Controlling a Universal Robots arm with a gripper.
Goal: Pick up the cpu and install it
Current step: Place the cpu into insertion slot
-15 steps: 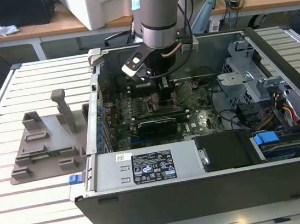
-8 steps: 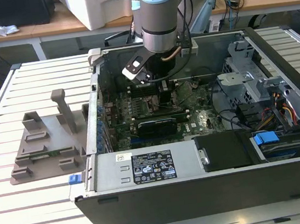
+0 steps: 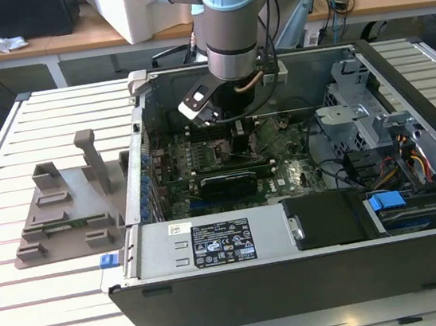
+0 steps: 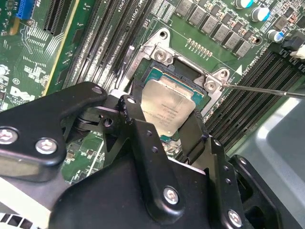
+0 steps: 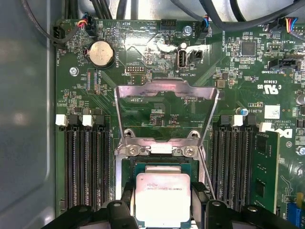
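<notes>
The cpu (image 4: 169,109) (image 5: 163,198), a small square chip with a silvery top, is between the black fingers (image 4: 136,119) of my gripper (image 4: 167,119) (image 5: 163,202), which is shut on two opposite edges of it. It hangs directly over the open socket (image 4: 190,76) (image 5: 143,164) on the green motherboard (image 5: 157,112). Whether it rests in the socket I cannot tell. The socket's metal load plate (image 5: 167,93) stands swung open beyond it. In the exterior view my gripper (image 3: 240,134) reaches down inside the open computer case (image 3: 297,273).
Memory slots (image 5: 86,167) flank the socket on both sides, and a thin metal lever (image 4: 267,90) (image 5: 206,174) sticks out beside it. A black graphics card (image 3: 228,182) lies near the gripper. A grey plastic holder (image 3: 67,207) stands on the slatted table at the exterior view's left.
</notes>
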